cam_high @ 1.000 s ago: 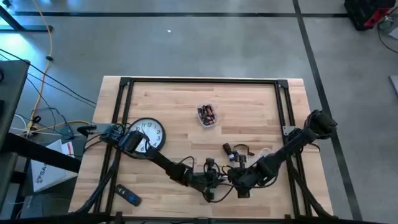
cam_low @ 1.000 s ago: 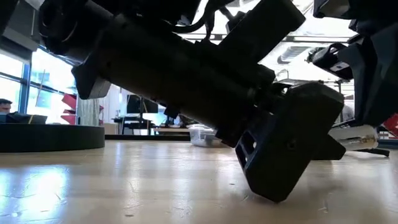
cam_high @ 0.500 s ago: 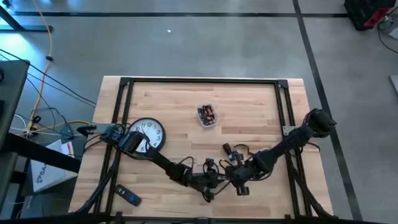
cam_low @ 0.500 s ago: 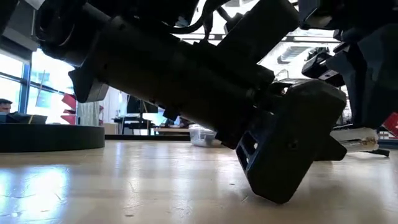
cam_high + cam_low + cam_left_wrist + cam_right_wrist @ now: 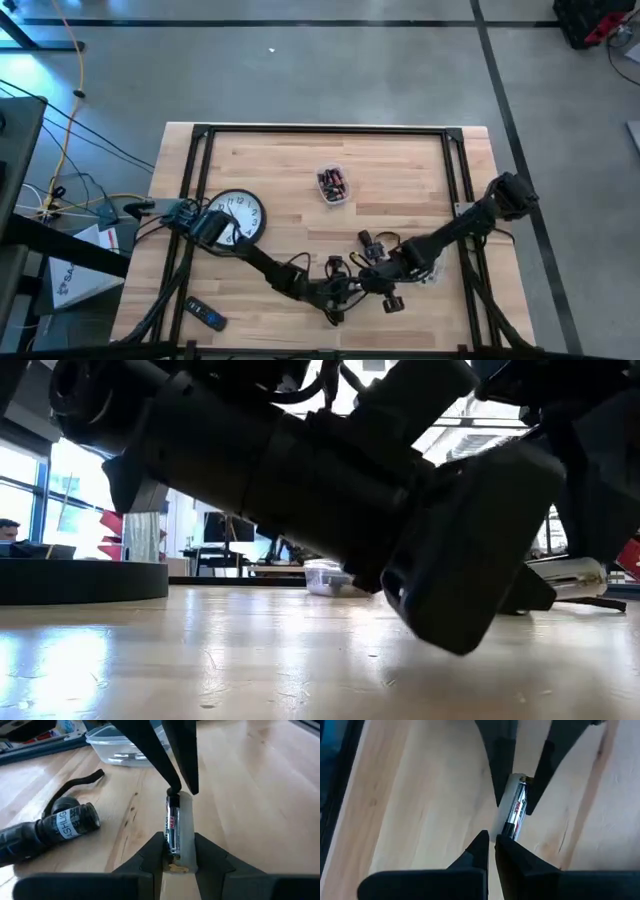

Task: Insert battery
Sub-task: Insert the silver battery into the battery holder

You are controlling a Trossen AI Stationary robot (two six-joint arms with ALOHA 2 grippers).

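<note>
A pale battery holder [image 5: 186, 827] with a black battery [image 5: 172, 822] lying in its slot sits between the fingers of my left gripper [image 5: 176, 852], near the table's front middle [image 5: 345, 290]. My right gripper [image 5: 493, 847] faces it from the other side. Its fingers are slightly open and their tips are at the battery's far end [image 5: 506, 827]. In the right wrist view the left fingers [image 5: 501, 775] flank the holder [image 5: 509, 795]. My left gripper pinches the holder's two long sides [image 5: 189, 852] between its two fingers, at the holder's near end. The fingers lie along the holder, slanting down. My right gripper's slightly parted fingertips [image 5: 175, 790] meet the battery's opposite end [image 5: 172, 800], coming along the battery from the table's right.
A black flashlight [image 5: 55, 825] with a wrist strap lies close beside the holder. A clear tub of batteries [image 5: 333, 185] stands farther back, a wall clock [image 5: 240, 215] is at the left, and a remote [image 5: 205, 315] is at the front left.
My right gripper has moved toward the table's left and slightly toward its far edge, closing in on the left gripper and the holder. In the low view the left gripper has risen off the tabletop and tipped flatter.
</note>
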